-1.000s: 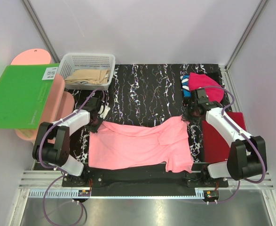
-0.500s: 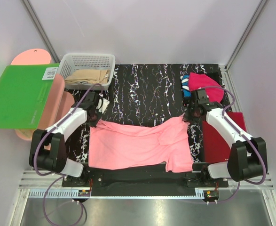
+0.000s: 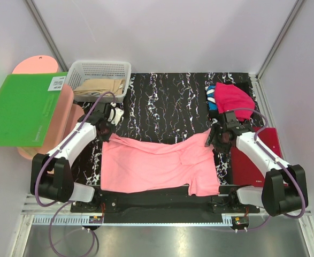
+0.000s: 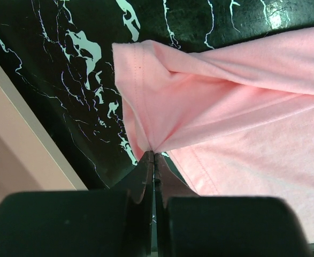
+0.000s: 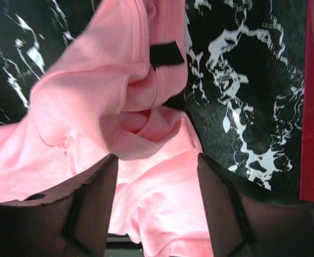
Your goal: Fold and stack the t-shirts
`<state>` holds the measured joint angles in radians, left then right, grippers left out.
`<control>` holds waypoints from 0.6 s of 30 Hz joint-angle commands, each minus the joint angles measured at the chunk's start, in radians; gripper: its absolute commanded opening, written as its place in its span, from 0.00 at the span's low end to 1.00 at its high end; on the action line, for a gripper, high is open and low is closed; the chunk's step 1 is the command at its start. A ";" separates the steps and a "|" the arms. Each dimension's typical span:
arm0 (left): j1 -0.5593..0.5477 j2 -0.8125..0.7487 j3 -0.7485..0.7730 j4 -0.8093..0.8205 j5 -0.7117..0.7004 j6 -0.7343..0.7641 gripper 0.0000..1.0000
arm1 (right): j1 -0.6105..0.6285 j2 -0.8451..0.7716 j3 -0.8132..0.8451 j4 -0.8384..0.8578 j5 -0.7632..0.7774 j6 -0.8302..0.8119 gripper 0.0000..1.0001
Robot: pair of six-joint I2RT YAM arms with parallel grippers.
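The left gripper is pinched tight on the far-left corner of the salmon-pink t-shirt, drawing creases into the cloth. The shirt lies spread but rumpled across the near half of the black marbled counter. Over its bunched far-right corner the right gripper stands with its fingers wide apart, clamping nothing.
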<state>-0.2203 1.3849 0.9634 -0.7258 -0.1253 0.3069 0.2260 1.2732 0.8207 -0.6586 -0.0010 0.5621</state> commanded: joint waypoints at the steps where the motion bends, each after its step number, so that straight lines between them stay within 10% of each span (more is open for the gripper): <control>1: 0.004 -0.007 0.000 0.009 0.015 0.000 0.00 | -0.007 -0.014 -0.028 0.017 -0.051 0.015 0.65; 18: 0.004 -0.014 -0.008 0.011 0.010 -0.003 0.00 | -0.005 0.065 -0.106 0.111 -0.102 0.084 0.61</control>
<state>-0.2203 1.3849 0.9546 -0.7284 -0.1246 0.3065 0.2230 1.3663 0.7467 -0.5774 -0.0963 0.6003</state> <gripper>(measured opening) 0.005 0.605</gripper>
